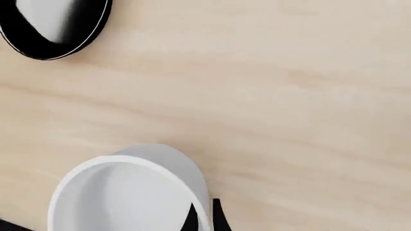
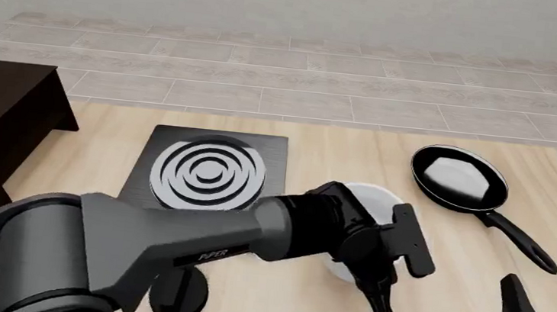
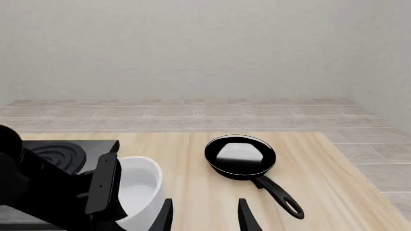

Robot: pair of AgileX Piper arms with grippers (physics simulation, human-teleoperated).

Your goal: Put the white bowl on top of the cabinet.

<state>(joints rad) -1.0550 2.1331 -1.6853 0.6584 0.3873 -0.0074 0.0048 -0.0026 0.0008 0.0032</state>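
Your left arm (image 2: pixel 148 235) fills the near foreground of the front view, reaching across to the white bowl (image 2: pixel 372 199), mid-table between stove plate (image 2: pixel 210 169) and frying pan (image 2: pixel 459 178). Left gripper (image 2: pixel 380 292) sits at the bowl's near rim; wrist view shows one finger (image 1: pixel 218 216) outside the wall and another inside, seemingly clamped on it, contact cut off. Right gripper (image 3: pixel 204 214) hangs with fingers apart, holding nothing, near the pan handle. Cabinet (image 2: pixel 0 125) stands far left, partly cropped, well apart from the bowl.
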